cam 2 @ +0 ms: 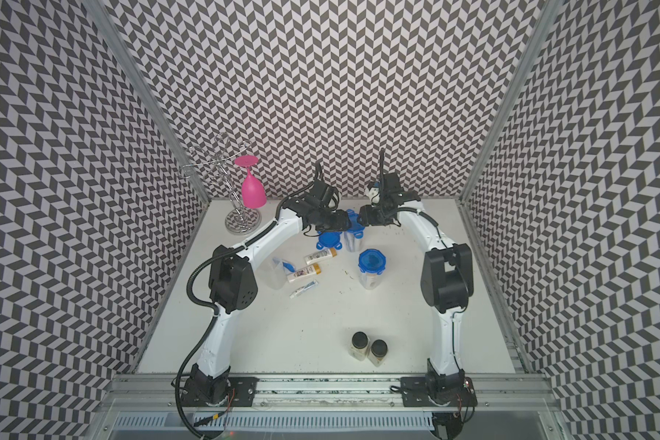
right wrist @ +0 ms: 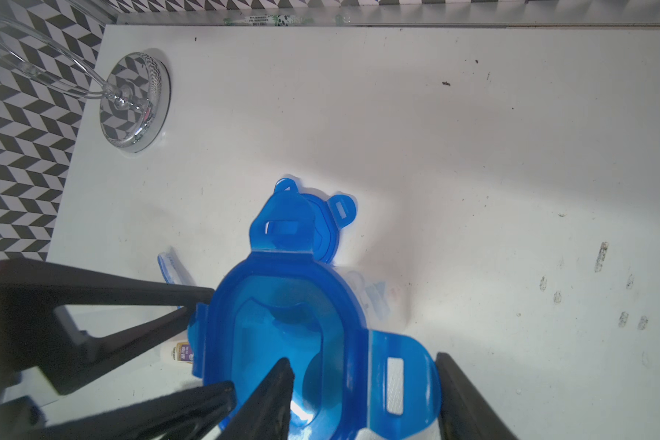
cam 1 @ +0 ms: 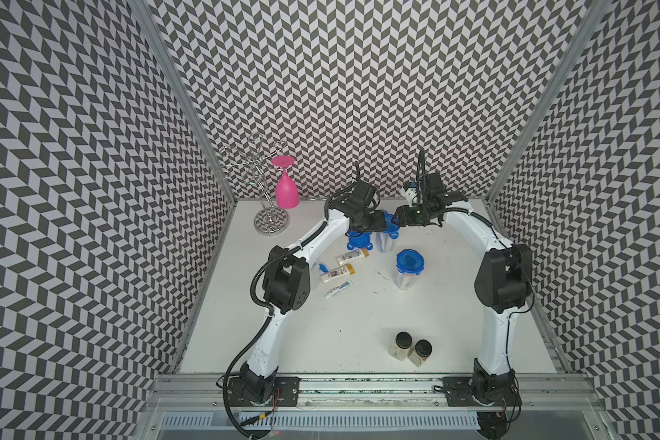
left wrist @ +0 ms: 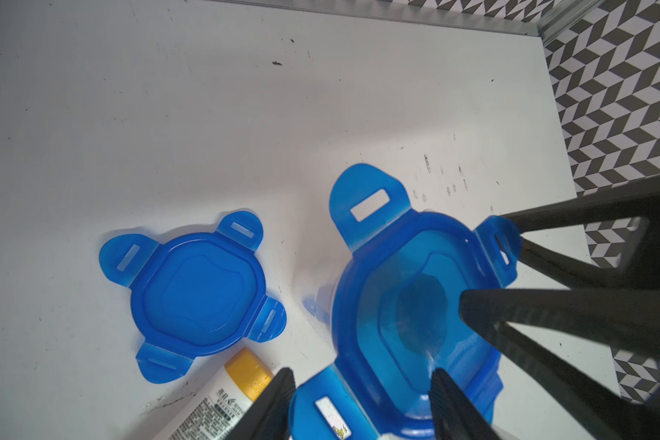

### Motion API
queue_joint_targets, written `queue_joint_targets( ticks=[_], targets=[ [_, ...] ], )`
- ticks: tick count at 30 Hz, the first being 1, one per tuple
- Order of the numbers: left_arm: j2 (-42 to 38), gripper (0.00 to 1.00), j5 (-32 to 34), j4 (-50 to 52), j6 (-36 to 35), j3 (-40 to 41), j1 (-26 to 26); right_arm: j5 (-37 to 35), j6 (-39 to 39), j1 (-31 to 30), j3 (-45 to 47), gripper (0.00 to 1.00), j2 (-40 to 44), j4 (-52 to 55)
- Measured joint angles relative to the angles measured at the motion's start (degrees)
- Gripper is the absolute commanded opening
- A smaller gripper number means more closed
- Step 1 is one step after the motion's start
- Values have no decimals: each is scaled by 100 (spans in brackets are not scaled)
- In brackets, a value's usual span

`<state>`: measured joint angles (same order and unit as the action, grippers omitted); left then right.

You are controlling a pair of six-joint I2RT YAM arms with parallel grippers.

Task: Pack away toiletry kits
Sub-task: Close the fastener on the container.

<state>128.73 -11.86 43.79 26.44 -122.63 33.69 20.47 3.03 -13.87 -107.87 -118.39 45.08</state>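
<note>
At the back middle stands a clear tub [cam 1: 385, 244] with a blue lid [left wrist: 416, 316] resting on it, tabs spread outward. My left gripper [left wrist: 361, 381] is open and straddles one tab [left wrist: 328, 409]. From the opposite side, my right gripper [right wrist: 362, 360] is open, with one finger over the lid's middle and the other just outside another tab [right wrist: 397, 381]. A loose blue lid [cam 1: 358, 240] lies beside the tub. Two gold-capped bottles [cam 1: 352, 257] [cam 1: 337, 274], a toothpaste tube [cam 1: 338, 289] and a blue toothbrush [cam 1: 324, 268] lie near the left arm. A second tub [cam 1: 408, 268] stands with its lid on.
A pink wine glass [cam 1: 286, 184] hangs upside down on a wire rack [cam 1: 269, 221] in the back left corner. Two black-capped jars [cam 1: 401, 344] [cam 1: 420, 352] stand near the front. A clear lidless tub [cam 2: 275, 272] sits by the left arm's elbow.
</note>
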Motion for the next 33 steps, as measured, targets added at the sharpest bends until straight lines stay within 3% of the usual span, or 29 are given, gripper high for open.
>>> queue_joint_targets(
  ticks=[8,17,24,33],
  targets=[
    [33,73,111,101,22,-85,4,-22,-46,-2,11,56,0,-35],
    [68,68,365,216,28,-422,11,-153,-68,-24,11,56,0,-52],
    [-304,57,450,203,153,219,114,-223,-68,-44,15,56,0,-81],
    [-302,53,315,168,203,-28,153,-286,-68,-61,125,56,42,-258]
  ],
)
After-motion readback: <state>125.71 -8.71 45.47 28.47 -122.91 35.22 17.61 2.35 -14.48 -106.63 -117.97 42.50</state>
